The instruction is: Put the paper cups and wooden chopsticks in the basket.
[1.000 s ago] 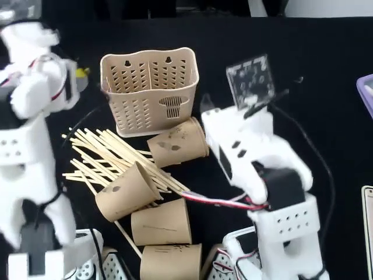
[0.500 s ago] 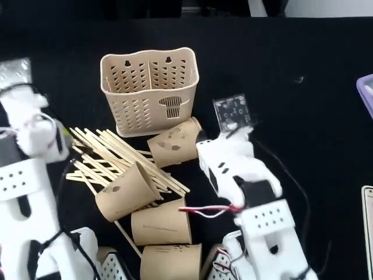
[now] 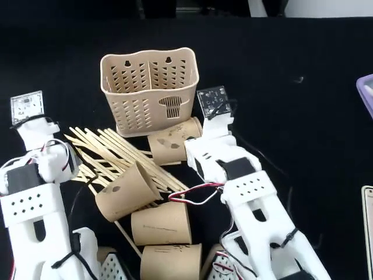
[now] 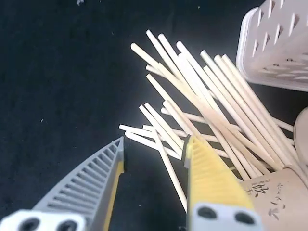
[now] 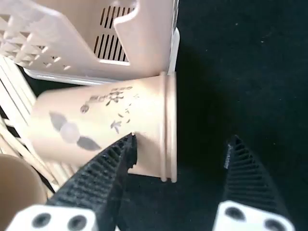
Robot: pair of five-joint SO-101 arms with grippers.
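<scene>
Since a second ago both my arms have come down and drawn in. My right arm was stretched out past the basket's right side and is now folded low at the cup beside the basket. My left arm has dropped from high at the table's [image 3: 303, 146] left edge to the chopstick pile. The cups and chopsticks lie where they did.

My left hand [image 4: 155, 142] is open and points down. Its two fingers [image 4: 211, 178] straddle the loose ends of the wooden chopsticks [image 4: 211, 110]; I cannot tell whether they touch. My right hand [image 5: 183, 139] is open too. One finger is over the wall of the far cup [image 5: 106, 125] near its rim, the other over bare table beyond the rim.

Nearest my arm bases, two paper cups [image 3: 161, 221] [image 3: 171, 262] lie on their sides, long axes running across the table. Next, a third cup [image 3: 125, 191] lies on its side on top of the chopsticks. The chopsticks fan out diagonally from the left side toward the cups. The far cup lies on its side just beside the basket [image 3: 149, 87], rim toward my right arm, base toward the chopsticks. The basket stands upright, farthest off.
</scene>
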